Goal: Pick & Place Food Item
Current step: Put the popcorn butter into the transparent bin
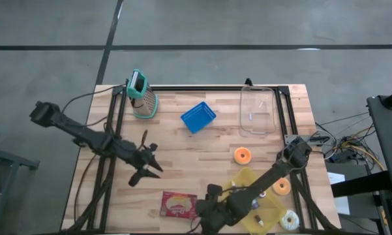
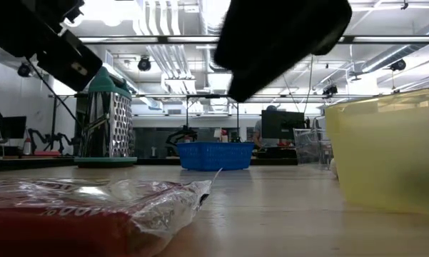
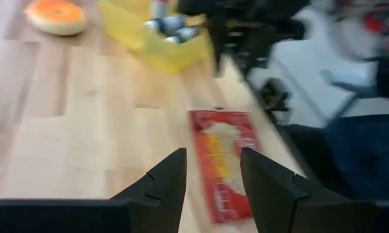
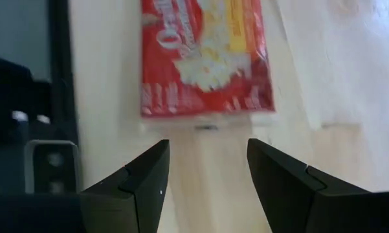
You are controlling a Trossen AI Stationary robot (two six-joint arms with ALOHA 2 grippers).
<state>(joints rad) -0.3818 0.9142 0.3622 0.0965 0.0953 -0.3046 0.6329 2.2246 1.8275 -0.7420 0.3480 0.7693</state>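
A red food packet [image 1: 178, 204] lies flat on the wooden table near its front edge. It also shows in the low view [image 2: 78, 207], the left wrist view [image 3: 223, 139] and the right wrist view [image 4: 204, 58]. My right gripper [image 1: 202, 210] hovers just to the packet's right, slanting down at it. It is open [image 4: 207, 149] with nothing between its fingers. My left gripper [image 1: 147, 171] stands open [image 3: 212, 158] over the table. It is on the far left side of the packet, pointing toward it, and holds nothing.
A yellow container [image 1: 254, 196] with small items sits right of the packet, with orange donuts [image 1: 242, 155] [image 1: 281, 187] and a white one [image 1: 289, 220] nearby. A blue basket [image 1: 198, 117], a clear bin [image 1: 257, 111] and a grater [image 1: 142, 94] stand at the back.
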